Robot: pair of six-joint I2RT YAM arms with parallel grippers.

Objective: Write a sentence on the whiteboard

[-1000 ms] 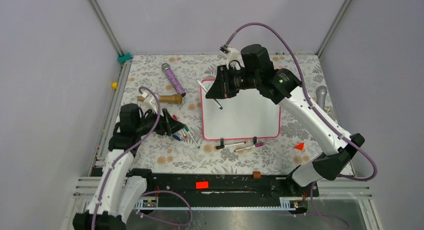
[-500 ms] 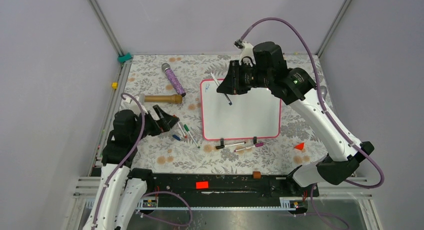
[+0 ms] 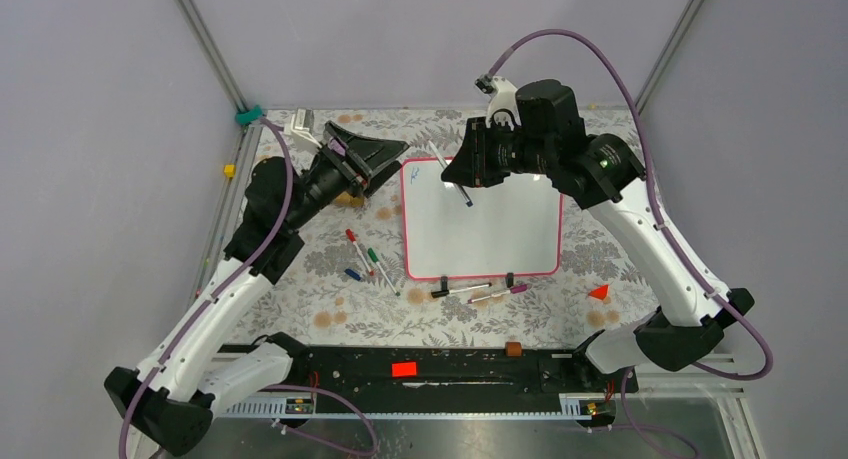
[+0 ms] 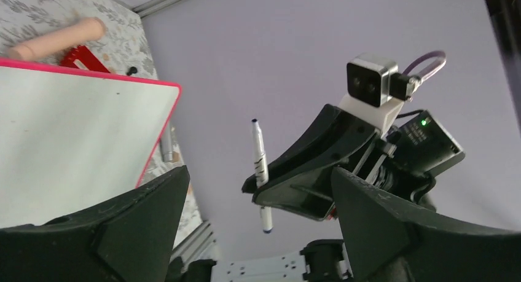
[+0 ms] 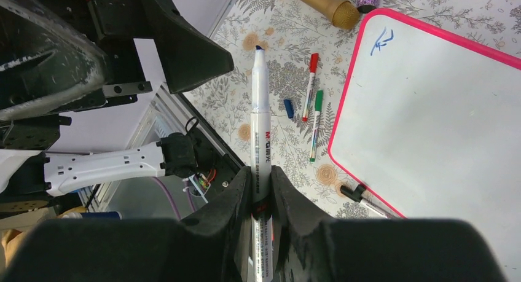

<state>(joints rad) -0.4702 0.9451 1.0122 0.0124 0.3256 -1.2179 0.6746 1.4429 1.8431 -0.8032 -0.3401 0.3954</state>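
Nearest, two pens [image 3: 470,291] lie along the near rim of the whiteboard [image 3: 500,239], nearer than the right jaws. The whiteboard lies flat on the tabletop [image 3: 330,309], below the right jaws and to the right of the left jaws. A red pen [image 3: 355,244], a green pen [image 3: 373,257] and a blue cap [image 3: 352,274] lie nearer than the left jaws. The left jaws are spread wide and empty, raised, facing the right jaws. The right jaws clamp an uncapped marker [image 5: 261,122] in the air; below them, a blue mark [image 5: 382,41] sits at the board's far-left corner.
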